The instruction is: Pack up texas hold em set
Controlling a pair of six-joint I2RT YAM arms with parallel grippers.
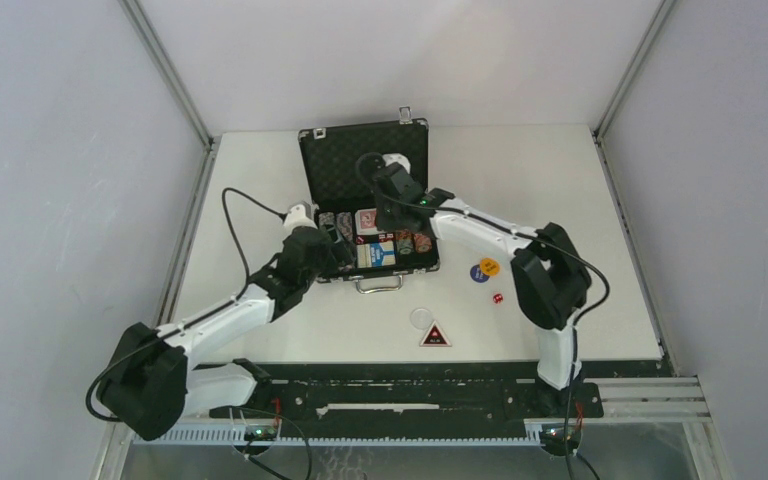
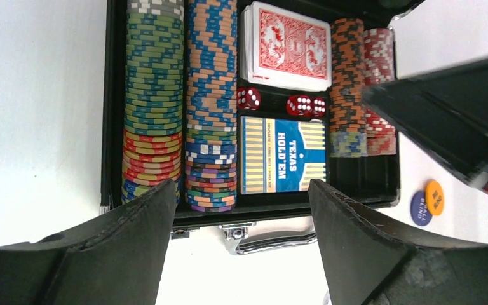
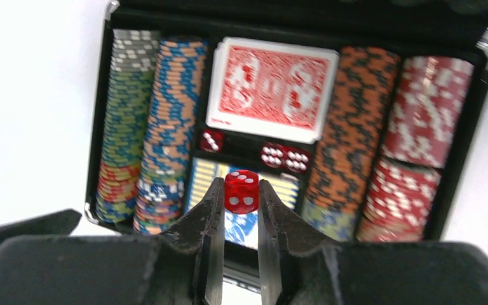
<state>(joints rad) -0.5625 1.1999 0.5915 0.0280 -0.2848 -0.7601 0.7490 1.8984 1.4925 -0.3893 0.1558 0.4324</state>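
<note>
Above case (image 3: 292, 22) centre, die (image 3: 241, 190) in right tool (image 3: 240, 196)

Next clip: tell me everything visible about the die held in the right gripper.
The die is a small glossy red cube with white pips and rounded corners; its pip count is too blurred to read. The right gripper pinches it by two opposite side faces, one fingertip on each. It is held level above the open case, in line with the blue card box, just short of three more dice in the middle slot. Nothing else touches it.

Top view high at near edge, facing down on table (image 1: 520, 170). Wrist views close; all share briefcase (image 1: 345, 165) interior.
</note>
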